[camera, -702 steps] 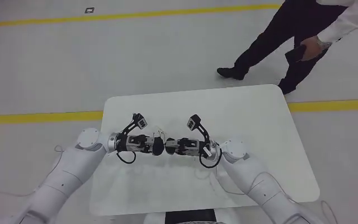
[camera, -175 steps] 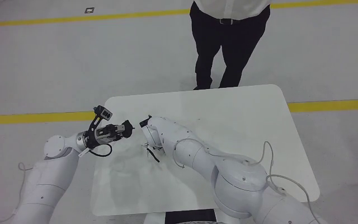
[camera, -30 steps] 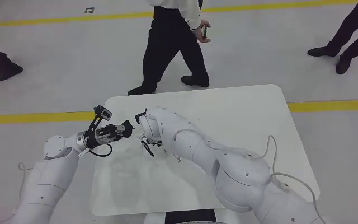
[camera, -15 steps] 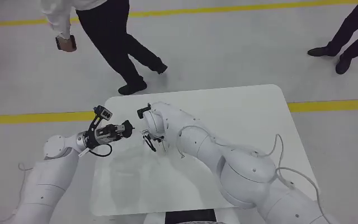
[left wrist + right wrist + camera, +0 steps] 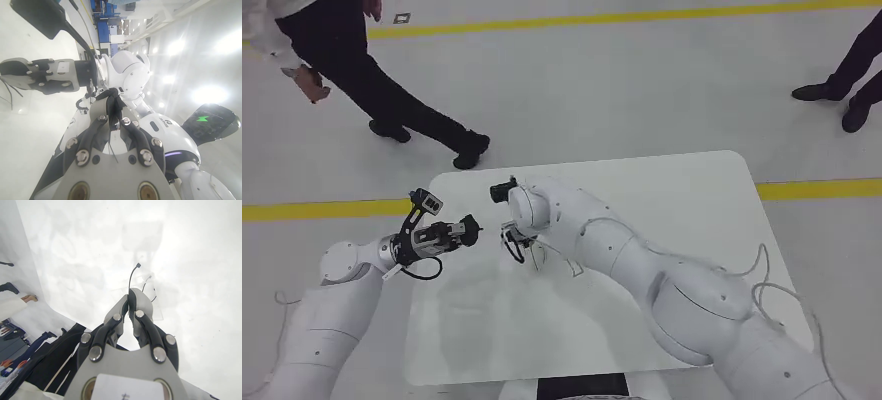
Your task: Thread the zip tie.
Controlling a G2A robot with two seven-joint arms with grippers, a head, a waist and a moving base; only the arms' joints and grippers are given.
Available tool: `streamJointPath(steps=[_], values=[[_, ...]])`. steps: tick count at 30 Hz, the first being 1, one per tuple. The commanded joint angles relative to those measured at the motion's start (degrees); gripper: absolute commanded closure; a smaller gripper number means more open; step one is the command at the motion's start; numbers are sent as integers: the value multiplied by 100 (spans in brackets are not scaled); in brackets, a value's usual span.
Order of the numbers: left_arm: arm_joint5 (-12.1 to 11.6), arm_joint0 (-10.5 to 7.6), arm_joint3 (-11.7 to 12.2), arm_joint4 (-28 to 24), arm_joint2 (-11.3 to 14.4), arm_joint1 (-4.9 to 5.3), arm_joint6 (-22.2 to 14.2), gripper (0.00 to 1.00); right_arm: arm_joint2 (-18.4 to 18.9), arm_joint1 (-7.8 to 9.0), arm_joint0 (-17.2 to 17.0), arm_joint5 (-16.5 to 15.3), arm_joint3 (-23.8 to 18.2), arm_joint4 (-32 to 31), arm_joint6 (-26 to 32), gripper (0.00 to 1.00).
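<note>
While left claw (image 5: 113,101) is closed, right claw (image 5: 129,297) pinches the zip tie (image 5: 132,275)

Left arm (image 5: 362,262) stretched inward, jaws pinched together, right arm (image 5: 627,252) folded across toward it (jaws likewise closed)
</note>
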Motion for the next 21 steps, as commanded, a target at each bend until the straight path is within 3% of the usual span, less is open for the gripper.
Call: streamJointPath(steps=[1,5,8,13,21], values=[[0,0,0,0,0,0,0,100,269,156,-77,0,-228,117,-38,100],[0,0,0,0,0,0,0,100,914,619,-386,-235,-860,234,-75,100],[0,0,0,0,0,0,0,100,1438,1035,-801,-374,-1547,72,71,100],[0,0,0,0,0,0,0,100,2293,1649,-1738,-416,-3179,-484,512,100],[0,0,0,0,0,0,0,100,2329,1678,-1790,-416,-3269,-534,546,100]])
